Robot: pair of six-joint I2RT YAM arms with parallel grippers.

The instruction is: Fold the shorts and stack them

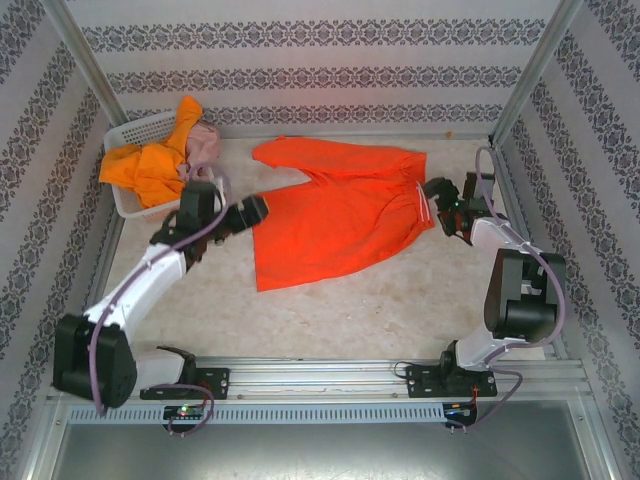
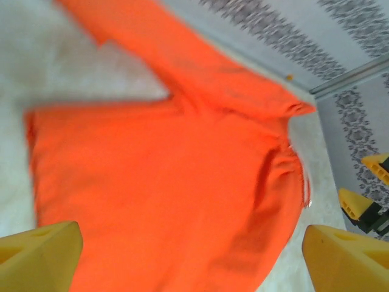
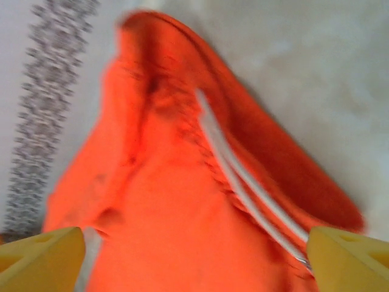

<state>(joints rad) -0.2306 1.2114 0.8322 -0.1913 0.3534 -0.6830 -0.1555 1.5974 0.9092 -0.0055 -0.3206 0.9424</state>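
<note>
top view: red-orange shorts (image 1: 335,215) spread flat in the middle of the surface (image 1: 330,320). left jaws, wide apart and holding nothing, sit at the cloth's left edge. right jaws, equally wide and holding nothing, sit at its right, gathered edge. bright orange shorts (image 1: 150,168) and dusty pink shorts (image 1: 204,148) lie heaped in the white basket (image 1: 135,127), far left corner.

Spread shorts (image 1: 340,215) red-orange, white waistband stripe. Bright orange shorts (image 1: 145,172); dusty pink shorts (image 1: 205,150). Basket (image 1: 138,126) white mesh. Worktop (image 1: 350,300) mottled beige. Walls (image 1: 300,40) white, grey floral bands.
</note>
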